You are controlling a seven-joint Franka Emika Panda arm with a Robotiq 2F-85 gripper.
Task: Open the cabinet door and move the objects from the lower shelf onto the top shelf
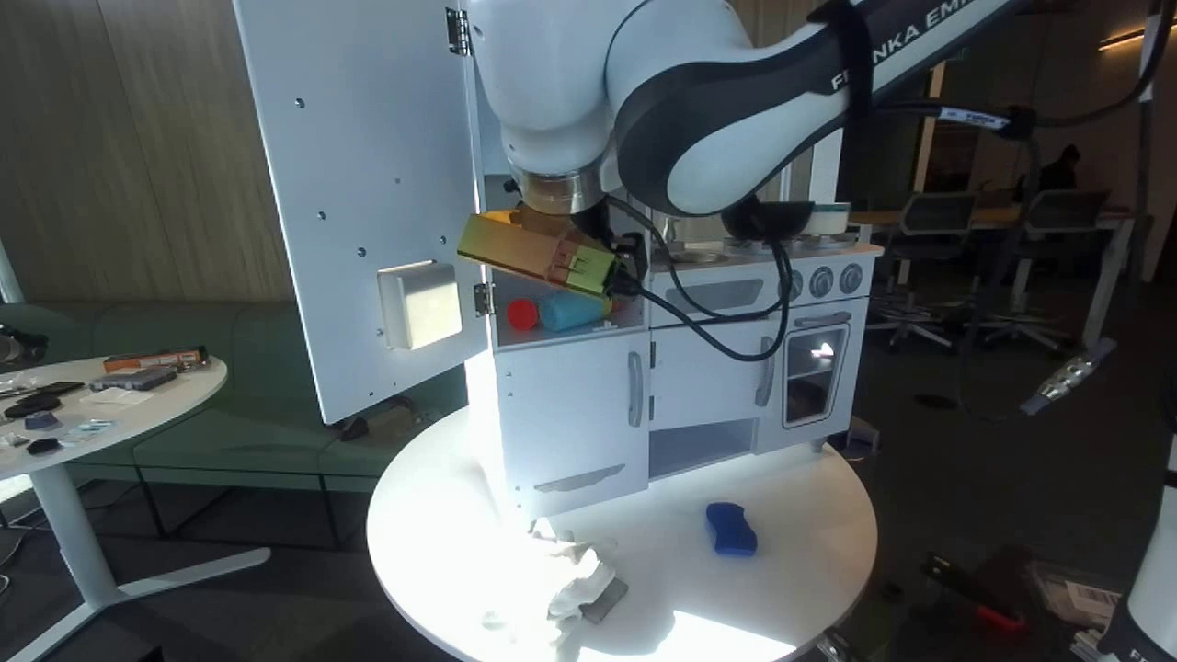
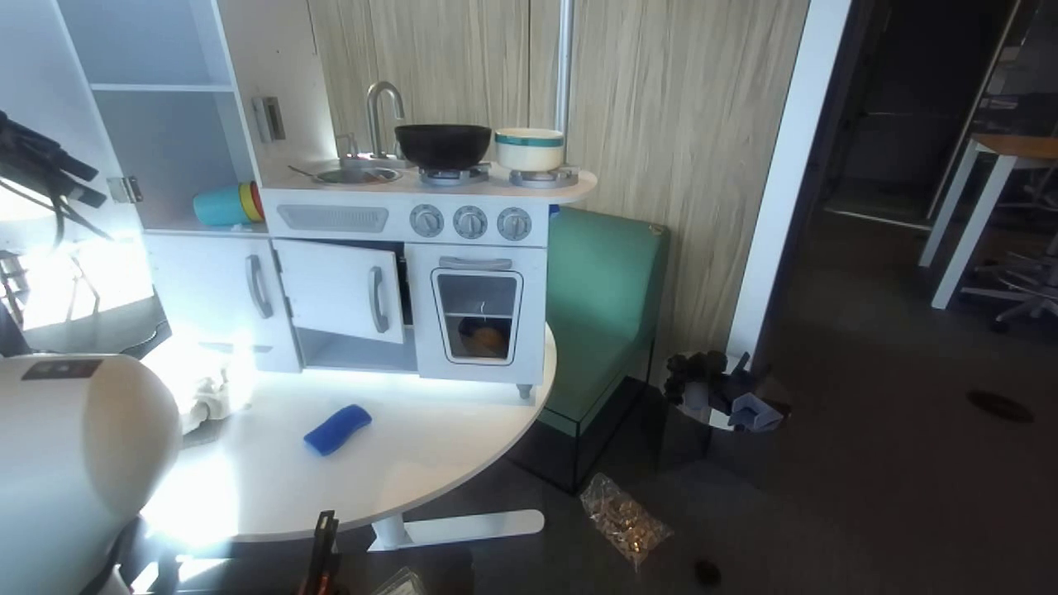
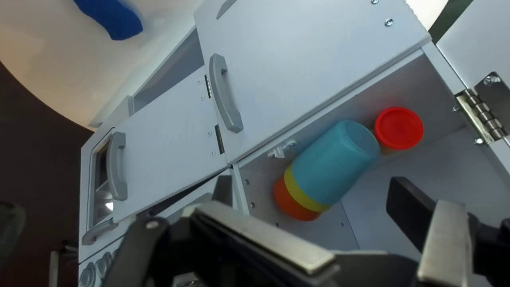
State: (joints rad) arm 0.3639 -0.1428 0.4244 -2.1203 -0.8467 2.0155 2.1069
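While its two tips are spread wide, the pincer points toward the open toy cabinet. Ahead of it, in the wrist view, a stack of teal, yellow and orange cups lies on its side on the lower shelf. The orange end is by the shelf edge nearest the toy stove, and the teal end points toward the hinge. Just beside the teal end is a red-lidded tub, its lid facing out. I cannot tell if the two touch. A little white catch sits at the shelf's front edge. The top shelf is higher up in the same cabinet. The cabinet door stands wide open. On the stove top are a black pan and a white pot with a green band; the pot is closer to the rounded end. The cabinet and stove stand on a round white worktop. Between the stove and the worktop's front edge lies a blue sponge. A crumpled white bundle lies in front of the cabinet.
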